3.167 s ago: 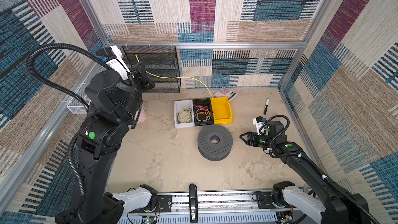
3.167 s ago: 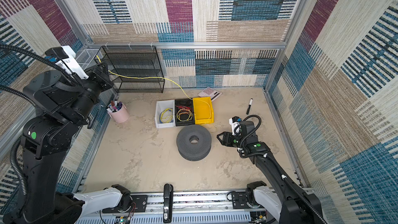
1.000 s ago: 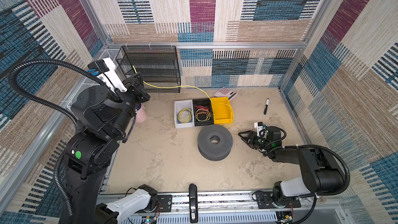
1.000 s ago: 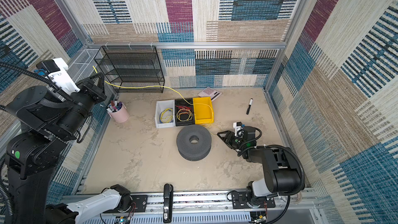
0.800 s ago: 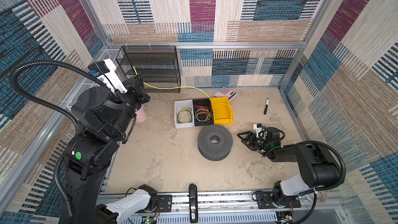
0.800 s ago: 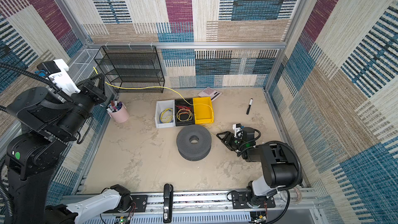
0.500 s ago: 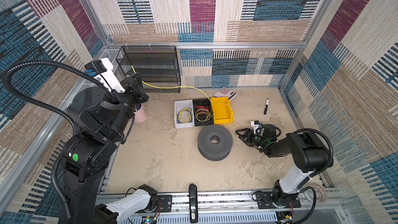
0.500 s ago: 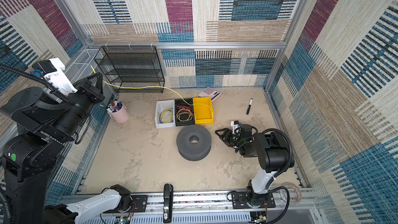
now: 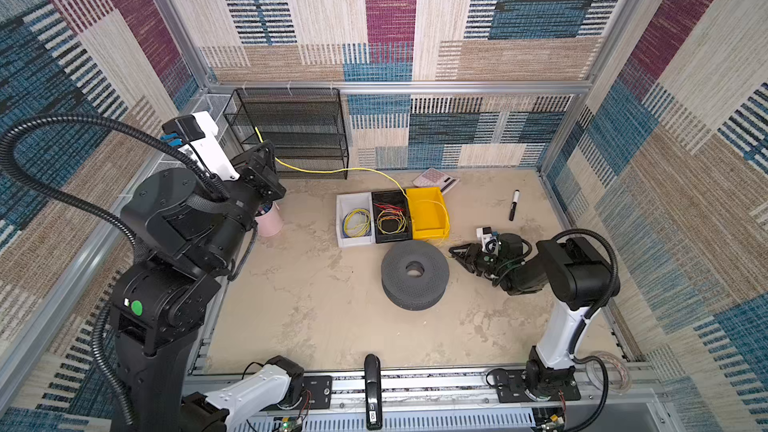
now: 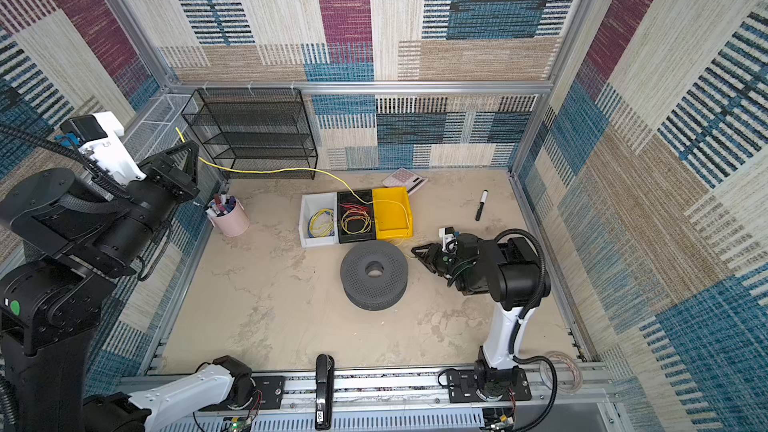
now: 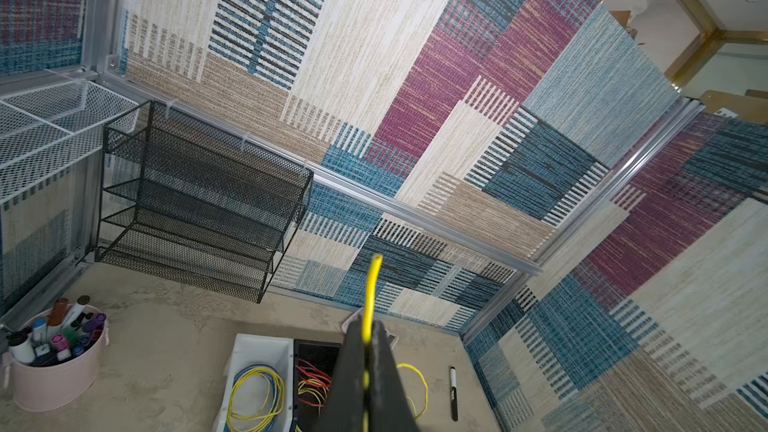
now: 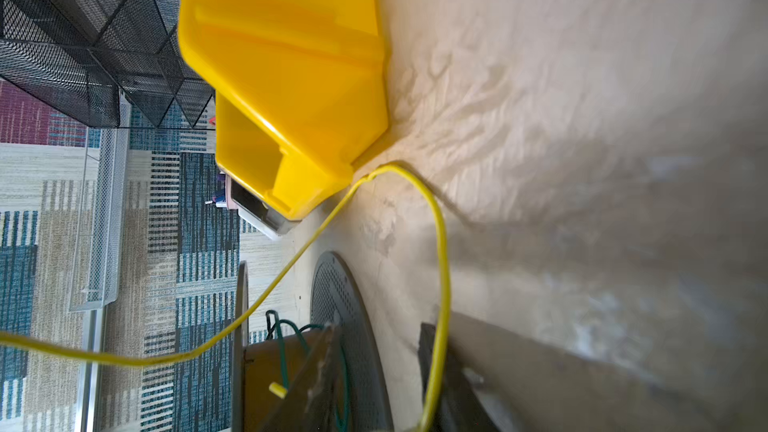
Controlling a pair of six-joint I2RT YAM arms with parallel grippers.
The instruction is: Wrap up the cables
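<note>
**Reader:** Fig. 1. How far along is the wrapping?

**Robot:** Early, by my judgement. Near the centre, the grey spool [image 9: 414,275] lies flat on the table. No turn of the yellow wire [image 12: 445,268] shows on it. My right wrist view shows only a green strand [image 12: 282,347] and a short yellow stub at its core. Just right of the spool, my right gripper [image 9: 456,252] sits low on the table with its jaws parted. The wire runs through the gap along one finger [image 12: 461,388] and is not pinched. Farther back, the wire loops across the yellow bin [image 9: 424,222]. From there it rises leftward through the air to my left gripper [image 11: 366,332], which is high at the far left in front of the black mesh rack [image 9: 291,130]. Those jaws are clenched on the wire, and a short tip stands out beyond them. The whole winding is left to do.

**Reader:** What cannot be read?

**Robot:** Nearest, the wire runs off the edge of my right wrist view, so its course past my right fingers is cut off. In both top views the stretch between the bin and my right gripper is too thin to trace. The spool's upper flange also covers the core there. I cannot tell whether the loop lies inside the bin or over its rim. At the far left, the clenched jaws cover the wire where they grip it.
</note>
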